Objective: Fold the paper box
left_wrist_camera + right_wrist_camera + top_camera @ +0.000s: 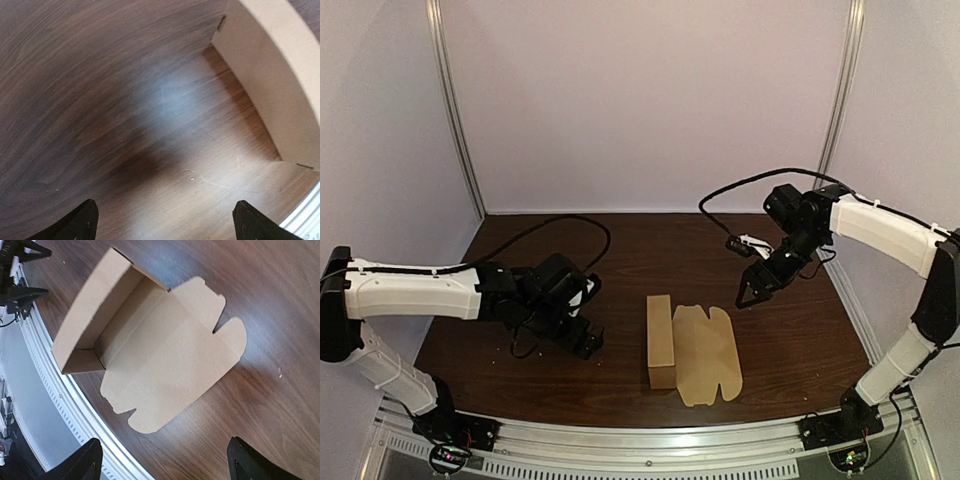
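Note:
A tan paper box lies near the table's front middle, its narrow tray part upright and its lid flap spread flat to the right. In the right wrist view the box fills the frame's centre, with the tabbed flap edge toward me. My right gripper hangs open above the table, up and right of the flap, holding nothing. My left gripper sits low over the table, left of the box, open and empty. The left wrist view catches only the box's side wall at upper right.
The dark wood table ends at a metal rail along the near edge. White walls close in the back and sides. A black cable runs along the left arm and arches through the air to its wrist.

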Controlling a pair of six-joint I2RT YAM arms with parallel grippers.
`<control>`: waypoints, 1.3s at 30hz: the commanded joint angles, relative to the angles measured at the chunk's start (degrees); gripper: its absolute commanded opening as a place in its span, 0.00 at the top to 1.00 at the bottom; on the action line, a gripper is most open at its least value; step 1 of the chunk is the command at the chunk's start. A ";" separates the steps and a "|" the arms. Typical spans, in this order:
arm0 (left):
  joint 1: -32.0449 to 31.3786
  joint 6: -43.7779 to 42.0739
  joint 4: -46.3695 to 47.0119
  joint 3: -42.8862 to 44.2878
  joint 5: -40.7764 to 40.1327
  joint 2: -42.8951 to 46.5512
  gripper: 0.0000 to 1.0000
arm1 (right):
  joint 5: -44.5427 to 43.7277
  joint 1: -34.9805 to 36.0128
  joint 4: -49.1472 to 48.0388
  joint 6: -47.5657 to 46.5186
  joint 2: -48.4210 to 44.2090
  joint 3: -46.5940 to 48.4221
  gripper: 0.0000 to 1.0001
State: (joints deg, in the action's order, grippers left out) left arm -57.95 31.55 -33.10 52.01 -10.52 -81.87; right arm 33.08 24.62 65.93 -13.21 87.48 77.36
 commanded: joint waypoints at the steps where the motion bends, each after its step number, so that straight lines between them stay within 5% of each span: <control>1: 0.11 -4.56 4.75 6.29 7.25 0.63 0.03 | -1.14 -1.23 -1.16 1.31 4.97 -3.43 0.15; 6: -1.61 -6.76 3.29 15.20 12.61 -6.86 0.03 | 2.19 -2.52 -0.88 -0.34 8.36 -3.29 0.19; 15: -1.59 -6.56 3.53 18.00 17.37 -15.88 0.03 | 2.24 -3.17 -1.20 -0.80 8.55 -4.48 0.18; 39: -1.58 -4.83 6.06 21.90 15.92 -18.63 0.03 | 3.01 -3.13 -0.95 -0.84 8.86 -4.61 0.17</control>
State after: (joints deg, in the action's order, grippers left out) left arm -59.42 25.93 -29.80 71.35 3.86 -97.38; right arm 36.01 21.82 64.97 -13.65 96.51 73.45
